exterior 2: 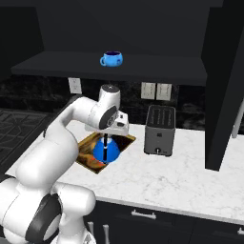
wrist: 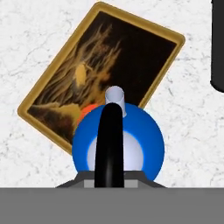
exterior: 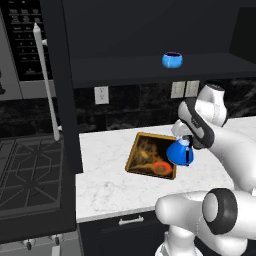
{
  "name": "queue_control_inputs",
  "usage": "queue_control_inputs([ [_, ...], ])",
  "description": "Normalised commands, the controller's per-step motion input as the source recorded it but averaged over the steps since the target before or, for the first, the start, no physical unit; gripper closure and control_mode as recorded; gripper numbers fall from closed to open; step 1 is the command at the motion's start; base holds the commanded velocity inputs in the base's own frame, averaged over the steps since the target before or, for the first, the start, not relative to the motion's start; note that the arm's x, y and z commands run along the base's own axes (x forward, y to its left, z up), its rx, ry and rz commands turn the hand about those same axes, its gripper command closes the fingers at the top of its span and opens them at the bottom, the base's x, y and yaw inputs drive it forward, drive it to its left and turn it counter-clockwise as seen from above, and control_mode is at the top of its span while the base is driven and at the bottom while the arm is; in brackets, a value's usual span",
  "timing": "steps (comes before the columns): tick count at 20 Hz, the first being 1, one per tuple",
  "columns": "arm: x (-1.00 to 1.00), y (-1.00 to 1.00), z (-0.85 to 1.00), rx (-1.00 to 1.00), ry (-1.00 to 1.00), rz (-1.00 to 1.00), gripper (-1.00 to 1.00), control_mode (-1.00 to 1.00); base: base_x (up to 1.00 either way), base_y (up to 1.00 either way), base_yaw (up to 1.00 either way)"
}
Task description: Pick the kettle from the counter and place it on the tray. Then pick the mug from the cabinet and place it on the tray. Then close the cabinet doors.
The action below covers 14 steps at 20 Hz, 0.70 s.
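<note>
The gripper is pinched narrow on the thin black handle of the blue kettle, holding it up over the near edge of the golden-brown tray on the marble counter. The blue mug sits on the shelf of the open cabinet above, and a dark toaster stands on the counter just beside the tray.

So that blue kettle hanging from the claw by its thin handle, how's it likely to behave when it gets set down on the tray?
The kettle looks rigid, and its wide cone base should resist tipping. Held by the thin black handle, it may swing or twist. It seems to overlap the tray near one edge, so landing on the raised rim could leave it tilted.
</note>
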Motion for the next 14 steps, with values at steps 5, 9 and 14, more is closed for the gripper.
queue_control_inputs([
  [5,0.28,0.52,0.0,0.0,-0.03,-0.16,1.0,-1.0,0.0,0.0,0.0],
  [9,0.6,0.24,-0.1,0.0,-0.01,-0.17,1.0,-1.0,0.0,0.0,0.0],
  [14,0.44,0.17,-0.07,0.0,-0.01,-0.17,1.0,-1.0,0.0,0.0,0.0],
])
